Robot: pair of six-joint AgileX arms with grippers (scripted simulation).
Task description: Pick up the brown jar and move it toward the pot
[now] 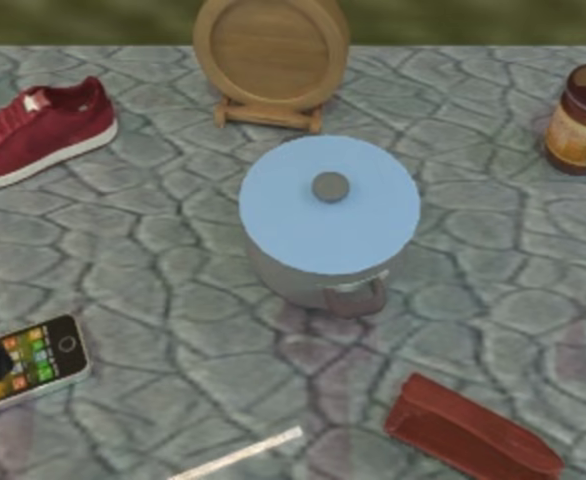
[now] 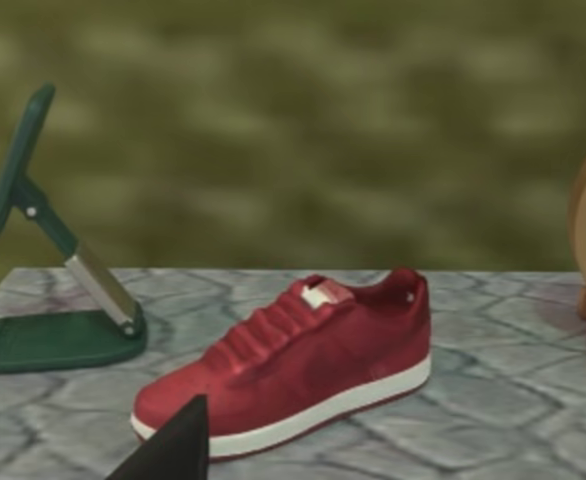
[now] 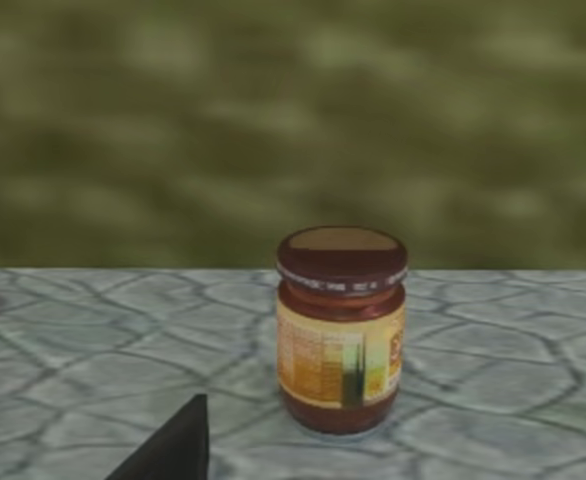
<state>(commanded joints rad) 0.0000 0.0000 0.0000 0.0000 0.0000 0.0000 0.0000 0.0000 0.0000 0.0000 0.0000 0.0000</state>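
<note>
Brown jar (image 1: 582,118): stood upright at the far right of the table, near the back edge, well apart from the pot. Nothing touched it.
Jar label: an orange-yellow band wrapped the dark glass under a brown lid. In the right wrist view the jar (image 3: 341,328) showed a green patch and small print on that band, but no word could be read.
Pot (image 1: 325,228): sat about mid-table, grey metal, covered by a flat light-blue lid with a grey knob at its centre. Its side handle faced the near edge.
Wooden plate (image 1: 271,48): stood on edge in a wooden stand just behind the pot, at the back of the table.
Red shoe (image 1: 41,130): lay at the back left, white-soled. The left wrist view showed the shoe (image 2: 293,364) with a pale tongue tab; any writing on it was perhaps there but too small to tell.
Phone (image 1: 31,364): lay flat at the left edge, its screen lit with rows of coloured icons, none readable.
Green stand (image 2: 39,270): seen only from the left wrist, beside the shoe.
Red case (image 1: 468,430): lay near the front right.
Left gripper: only a dark tip (image 2: 173,447) showed; I could not tell how far its fingers were spread.
Right gripper: likewise one dark tip (image 3: 173,447), short of the jar, holding nothing visible; spread not discernible.
</note>
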